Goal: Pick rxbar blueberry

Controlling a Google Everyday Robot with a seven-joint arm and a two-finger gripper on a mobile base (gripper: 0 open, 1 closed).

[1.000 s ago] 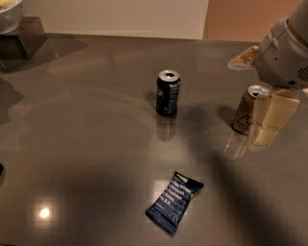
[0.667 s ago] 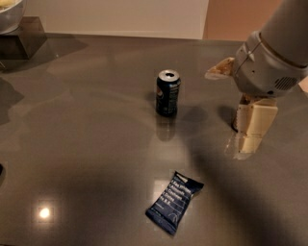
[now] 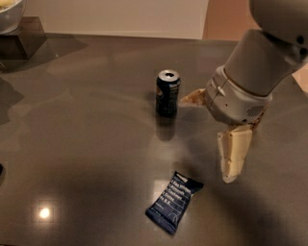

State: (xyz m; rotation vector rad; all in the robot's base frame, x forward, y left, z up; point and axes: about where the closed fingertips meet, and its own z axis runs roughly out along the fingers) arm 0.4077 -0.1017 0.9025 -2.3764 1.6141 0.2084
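The rxbar blueberry (image 3: pixel 174 202) lies flat on the table (image 3: pixel 86 144), nearer than the soda cans (image 3: pixel 167 92). The gripper (image 3: pixel 206 141) hangs just right of it, fingers spread, holding nothing. The wrapper looks light, slick and crinkly; I'd pinch across its narrow middle.

table (image 3: pixel 72 144): dark, glossy | glare (image 3: pixel 44 212): near-left on table | wall (image 3: pixel 120 17): white, behind

One rxbar blueberry (image 3: pixel 174 202), two cans (image 3: pixel 167 92), one bowl (image 3: pixel 7 13), one hand (image 3: pixel 207 140) at right.
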